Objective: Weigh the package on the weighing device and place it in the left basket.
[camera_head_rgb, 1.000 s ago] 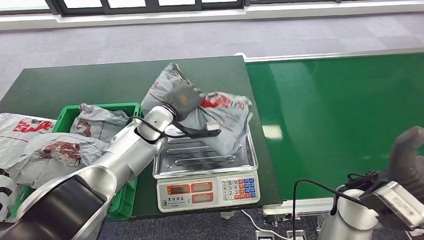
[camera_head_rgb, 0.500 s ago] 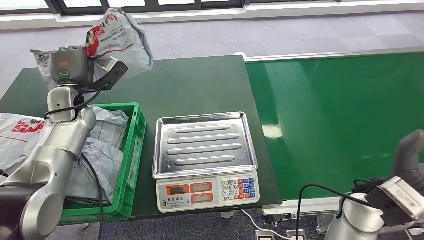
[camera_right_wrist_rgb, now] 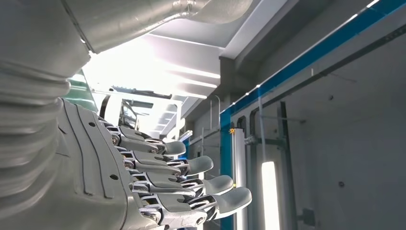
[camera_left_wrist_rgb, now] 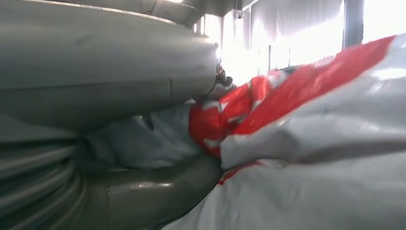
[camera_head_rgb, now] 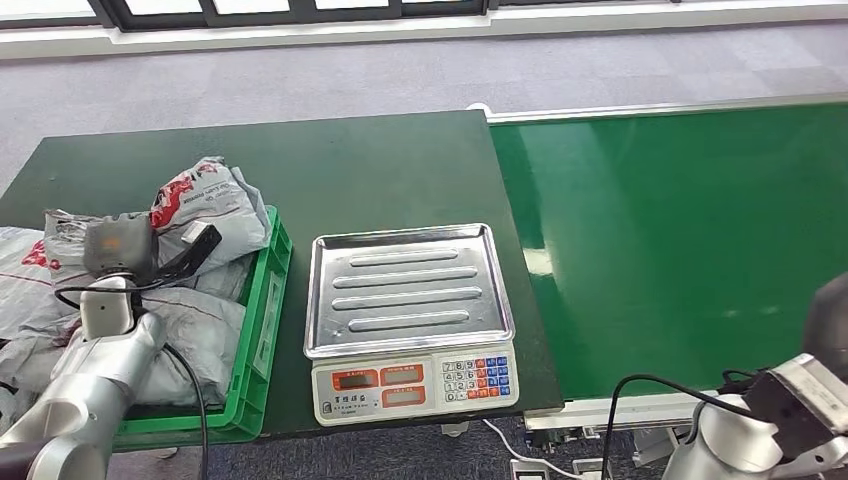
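A grey mail package with red print (camera_head_rgb: 205, 205) lies over the back end of the green basket (camera_head_rgb: 268, 300), on top of other bags. My left hand (camera_head_rgb: 118, 250) grips it from the left. In the left wrist view the thick thumb and fingers (camera_left_wrist_rgb: 143, 191) close around the package (camera_left_wrist_rgb: 311, 143). The scale (camera_head_rgb: 405, 290) stands at the front right of the dark table with its steel tray bare. My right hand (camera_head_rgb: 832, 322) hangs low at the right edge of the head view. In the right wrist view my right hand (camera_right_wrist_rgb: 158, 187) has its fingers stretched out and holds nothing.
Several grey packages (camera_head_rgb: 190, 325) fill the basket, and more packages (camera_head_rgb: 25, 255) lie beside it at the far left. A bright green conveyor belt (camera_head_rgb: 680, 230) runs along the right of the dark table (camera_head_rgb: 350, 170). A black cable (camera_head_rgb: 640, 385) loops near my right arm.
My left arm carried the package off the scale, swung it high over the table's left back, then lowered it onto the basket. The scale tray is now bare. My right hand sank slightly.
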Available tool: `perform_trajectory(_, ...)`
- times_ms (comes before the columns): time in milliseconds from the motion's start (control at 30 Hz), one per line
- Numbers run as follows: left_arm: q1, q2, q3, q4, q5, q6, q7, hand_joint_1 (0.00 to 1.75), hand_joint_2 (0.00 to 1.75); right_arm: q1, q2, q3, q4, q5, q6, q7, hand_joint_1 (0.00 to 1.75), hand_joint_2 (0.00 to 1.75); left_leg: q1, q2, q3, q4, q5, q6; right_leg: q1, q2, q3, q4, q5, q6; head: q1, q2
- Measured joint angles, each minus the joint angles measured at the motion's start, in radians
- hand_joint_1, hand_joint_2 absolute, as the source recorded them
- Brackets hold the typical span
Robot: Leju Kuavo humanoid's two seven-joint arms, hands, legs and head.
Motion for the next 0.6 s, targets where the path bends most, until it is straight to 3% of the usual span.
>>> perform_trajectory(67,0.016,0.003,0.008,-0.001,-0.003,0.002,0.000,1.75,1.75,0.000,0.000,-0.002,0.005,0.000,0.000,0.000,0.00,1.75,0.000,0.000,0.000,0.000,0.000,0.000,0.000,0.000,0.000,0.000,0.000,0.000,0.000,0.000)
perform_trajectory(133,0.028,0.007,0.014,-0.006,-0.007,0.002,0.007,0.96,1.75,0.001,0.000,-0.004,0.010,-0.002,0.000,0.000,0.00,1.75,0.000,0.000,0.000,0.000,0.000,0.000,0.000,0.000,0.000,0.000,0.000,0.000,0.000,0.000)
perform_trajectory(200,0.039,0.013,0.021,-0.020,-0.011,0.003,0.020,0.09,0.87,0.002,0.000,-0.005,0.018,-0.006,0.000,0.000,0.00,1.75,0.001,0.001,0.000,0.000,0.000,0.000,0.000,0.000,0.000,0.000,0.000,0.000,0.000,0.000)
perform_trajectory(267,0.053,0.019,0.027,-0.047,-0.012,0.003,0.034,0.00,0.00,0.003,0.000,-0.006,0.027,-0.008,0.000,0.000,0.00,1.75,0.001,0.002,0.000,0.000,0.000,-0.001,0.000,0.001,0.000,0.000,0.000,0.000,0.000,0.000)
perform_trajectory(600,0.182,0.006,0.138,-0.368,0.063,0.004,-0.053,0.00,0.00,0.006,0.000,-0.008,0.066,-0.003,0.000,0.000,0.00,1.75,0.002,0.002,0.000,0.000,-0.001,-0.001,0.002,0.002,-0.001,0.000,0.000,-0.001,0.000,0.000)
